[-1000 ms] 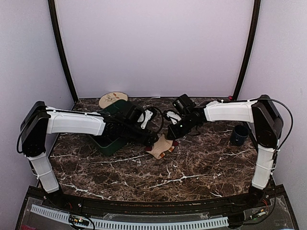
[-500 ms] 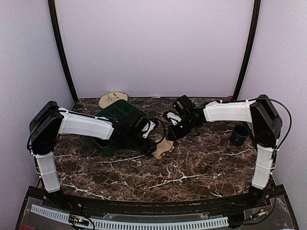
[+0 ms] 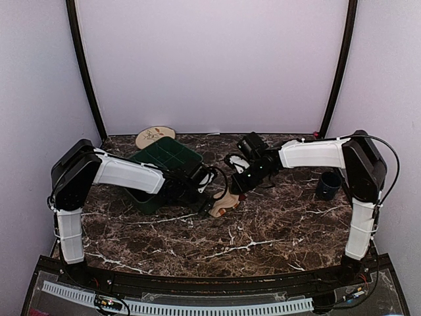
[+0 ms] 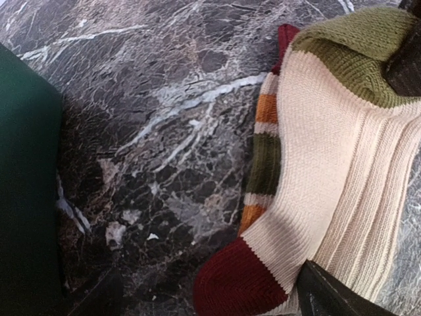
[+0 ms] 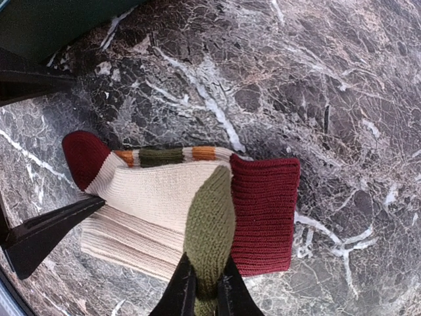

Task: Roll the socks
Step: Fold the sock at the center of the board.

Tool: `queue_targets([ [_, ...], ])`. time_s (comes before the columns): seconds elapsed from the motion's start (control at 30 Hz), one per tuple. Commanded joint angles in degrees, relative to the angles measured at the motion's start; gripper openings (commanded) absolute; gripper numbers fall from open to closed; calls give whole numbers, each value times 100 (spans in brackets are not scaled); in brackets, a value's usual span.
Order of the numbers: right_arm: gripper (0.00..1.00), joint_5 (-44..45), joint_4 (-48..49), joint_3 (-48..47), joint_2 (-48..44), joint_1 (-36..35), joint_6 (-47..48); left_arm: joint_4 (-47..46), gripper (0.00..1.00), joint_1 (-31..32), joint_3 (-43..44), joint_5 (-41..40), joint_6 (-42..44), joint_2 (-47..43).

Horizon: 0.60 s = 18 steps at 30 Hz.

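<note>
The socks (image 5: 158, 197) are cream knit with a dark red toe, a dark red cuff, an olive heel and orange and olive stripes. They lie as a flat folded stack on the marble table, also seen in the top view as the socks (image 3: 222, 205) and in the left wrist view as the socks (image 4: 329, 158). My right gripper (image 5: 205, 289) is shut on the olive heel patch (image 5: 209, 217). My left gripper (image 4: 210, 304) is open and straddles the red toe end, with one finger (image 4: 329, 296) resting on the cream fabric.
A dark green compartment bin (image 3: 155, 162) stands just left of the socks, close behind the left arm. A round beige plate (image 3: 155, 136) lies at the back left. A dark blue cup (image 3: 327, 185) sits at the right, near the right arm.
The left arm has swung in and lowered, bringing its open gripper down over the toe end of the socks. The right gripper has kept its hold and barely moved.
</note>
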<state>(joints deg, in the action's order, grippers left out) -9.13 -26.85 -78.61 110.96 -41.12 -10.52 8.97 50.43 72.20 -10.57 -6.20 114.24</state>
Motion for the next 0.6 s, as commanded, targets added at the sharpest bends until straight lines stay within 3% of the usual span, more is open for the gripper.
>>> queue_targets([
  [0.0,10,86,53,62,151,64,75,363,94,28,118,-336,-244,2],
  [0.57,18,669,121,144,350,192,-56,769,94,45,-219,-275,-845,-312],
])
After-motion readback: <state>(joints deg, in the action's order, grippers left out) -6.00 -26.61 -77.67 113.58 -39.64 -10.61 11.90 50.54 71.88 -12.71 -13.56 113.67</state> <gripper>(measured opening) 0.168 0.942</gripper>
